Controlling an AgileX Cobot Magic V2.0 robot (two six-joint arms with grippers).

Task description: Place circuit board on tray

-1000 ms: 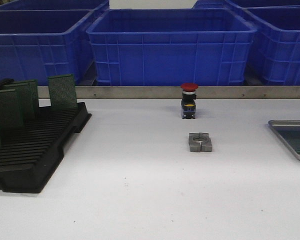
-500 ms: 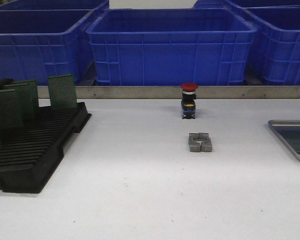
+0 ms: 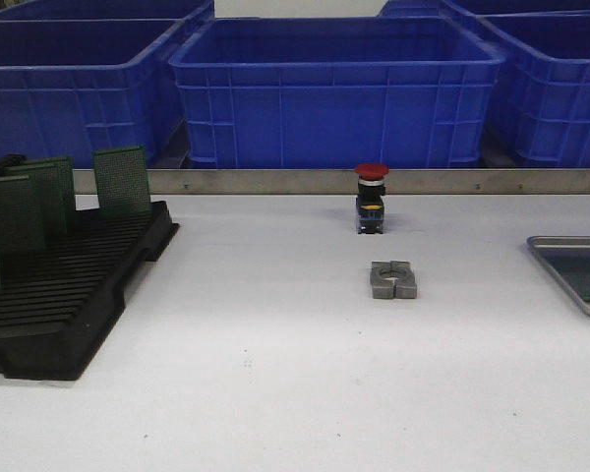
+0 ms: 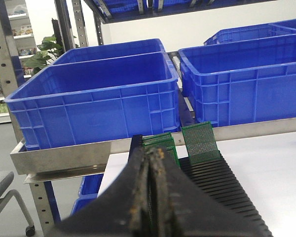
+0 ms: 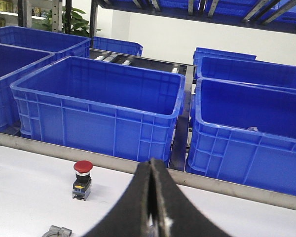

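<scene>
Several green perforated circuit boards (image 3: 123, 180) stand upright in a black slotted rack (image 3: 69, 295) at the left of the table. They also show in the left wrist view (image 4: 200, 143), beyond my left gripper (image 4: 152, 157). That gripper is shut, with only a thin slit between its worn pads, and it is short of the rack's near end. The silver-grey tray (image 3: 568, 242) lies at the right edge of the table, cut by the frame, with a dark green surface inside it. My right gripper (image 5: 151, 165) is shut and empty above the table. Neither gripper shows in the front view.
A red-capped push button (image 3: 372, 197) stands mid-table, also in the right wrist view (image 5: 82, 178). A grey metal clamp block (image 3: 393, 280) lies in front of it. Blue bins (image 3: 334, 88) sit behind a metal rail (image 3: 275, 181) along the table's far edge.
</scene>
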